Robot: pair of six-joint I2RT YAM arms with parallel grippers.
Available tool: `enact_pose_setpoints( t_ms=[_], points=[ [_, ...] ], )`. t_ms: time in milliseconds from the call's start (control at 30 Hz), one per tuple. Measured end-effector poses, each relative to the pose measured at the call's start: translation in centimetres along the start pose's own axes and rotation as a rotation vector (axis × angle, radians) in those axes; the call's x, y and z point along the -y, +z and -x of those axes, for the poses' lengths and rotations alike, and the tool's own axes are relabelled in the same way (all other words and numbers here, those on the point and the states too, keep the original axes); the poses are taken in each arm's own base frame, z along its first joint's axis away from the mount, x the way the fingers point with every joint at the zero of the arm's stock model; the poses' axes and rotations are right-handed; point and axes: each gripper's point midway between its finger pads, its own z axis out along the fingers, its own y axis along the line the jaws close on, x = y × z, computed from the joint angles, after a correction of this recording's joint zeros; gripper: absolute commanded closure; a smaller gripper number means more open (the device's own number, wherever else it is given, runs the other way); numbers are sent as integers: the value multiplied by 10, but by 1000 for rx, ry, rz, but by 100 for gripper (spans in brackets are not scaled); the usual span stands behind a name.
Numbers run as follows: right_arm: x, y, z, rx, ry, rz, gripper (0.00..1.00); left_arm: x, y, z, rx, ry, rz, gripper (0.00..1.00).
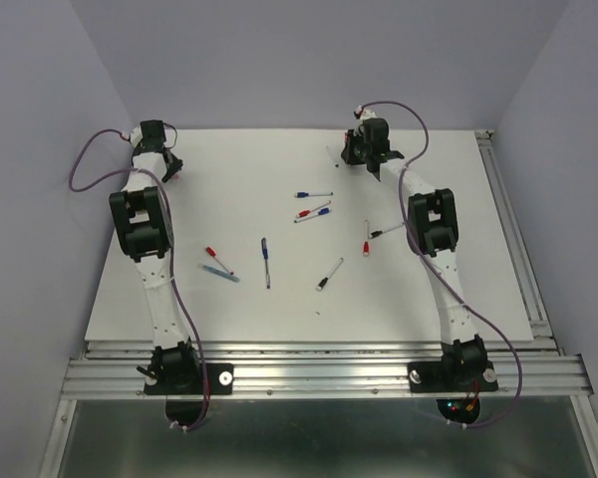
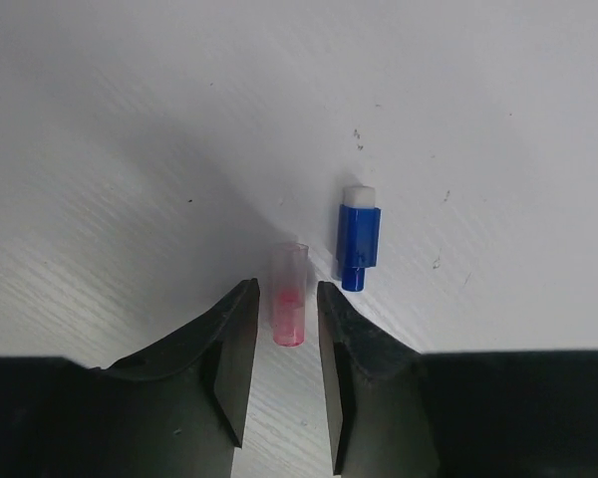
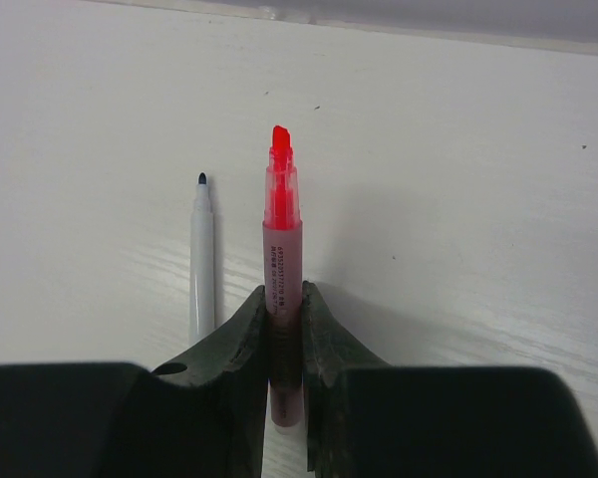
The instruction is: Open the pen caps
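Loosely — pink cap [image 2: 289,304] within left tool [image 2: 286,291]

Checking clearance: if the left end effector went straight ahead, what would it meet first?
The pink cap, lying between the open jaws of the left end effector. The blue cap sits to the right, likely outside that line.

pink cap [image 2: 288,304]: translucent, lying flat | blue cap [image 2: 358,245]: loose, just beside it | red cap [image 1: 209,251]: apparently unopened, mid-table

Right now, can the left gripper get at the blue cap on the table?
Probably yes: the blue cap lies uncovered close beside the left gripper, whose open jaws flank the pink cap; nothing blocks it.
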Motion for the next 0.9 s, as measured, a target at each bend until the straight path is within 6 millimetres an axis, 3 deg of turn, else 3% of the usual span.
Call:
enact_pose_setpoints(
  t_ms=[300,500,600,733,900],
  points=[
    [-2,0,0,-2,18,9,68,5,-6,-2,-19,-5,-31,42],
    [-3,0,0,-2,33,10,58,13,-31,3,-35,1,-73,30],
    [-3,-2,0,-1,37,8,56,21,-55,17,-14,-1,-109,20],
    [-3,-7,3,-9,47,-8,45,30,-95,36,25,-4,-160,7],
    [-4,-23,17,-9,54,-31,30,35,-141,41,47,-4,-226,1]
  ],
)
